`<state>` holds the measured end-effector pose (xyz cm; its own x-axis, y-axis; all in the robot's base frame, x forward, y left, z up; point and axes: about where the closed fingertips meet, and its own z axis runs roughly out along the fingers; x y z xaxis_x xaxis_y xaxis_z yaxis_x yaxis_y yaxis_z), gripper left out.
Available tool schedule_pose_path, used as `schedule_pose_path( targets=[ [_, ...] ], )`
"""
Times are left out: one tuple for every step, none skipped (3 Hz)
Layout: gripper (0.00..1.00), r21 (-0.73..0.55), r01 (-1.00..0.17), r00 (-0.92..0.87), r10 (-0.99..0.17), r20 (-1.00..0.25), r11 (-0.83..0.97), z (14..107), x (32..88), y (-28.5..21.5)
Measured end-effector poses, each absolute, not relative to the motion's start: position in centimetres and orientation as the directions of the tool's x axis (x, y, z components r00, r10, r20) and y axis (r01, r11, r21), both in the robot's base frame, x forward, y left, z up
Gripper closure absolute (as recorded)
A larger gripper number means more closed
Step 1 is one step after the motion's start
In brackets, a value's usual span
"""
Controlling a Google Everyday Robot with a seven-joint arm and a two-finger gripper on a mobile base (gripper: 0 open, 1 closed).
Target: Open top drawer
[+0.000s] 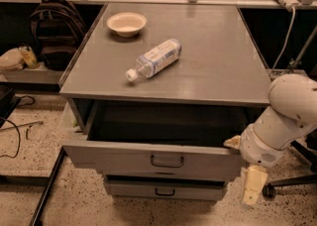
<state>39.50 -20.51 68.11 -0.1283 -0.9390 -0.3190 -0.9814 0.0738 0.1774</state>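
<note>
One top drawer (119, 156) sits pulled well out under cabinet top (218, 66), interior exposed, handle (167, 161) free. Gripper (251, 190) hangs off drawer's right front corner, pointing down, likely clearing front; open. Task looks nearly done.

Bowl (127, 23), lying bottle (153, 59) on cabinet top (218, 46)

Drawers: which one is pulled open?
The top drawer, pulled out, dark inside; the drawer below is nearly shut. The gripper is at the top drawer's right corner.
</note>
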Motion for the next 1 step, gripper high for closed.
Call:
schedule_pose_path(
  targets=[
    [0.00,0.177,-0.981,-0.128,-0.939,-0.319,0.074,68.11,39.50,-20.51]
  ],
)
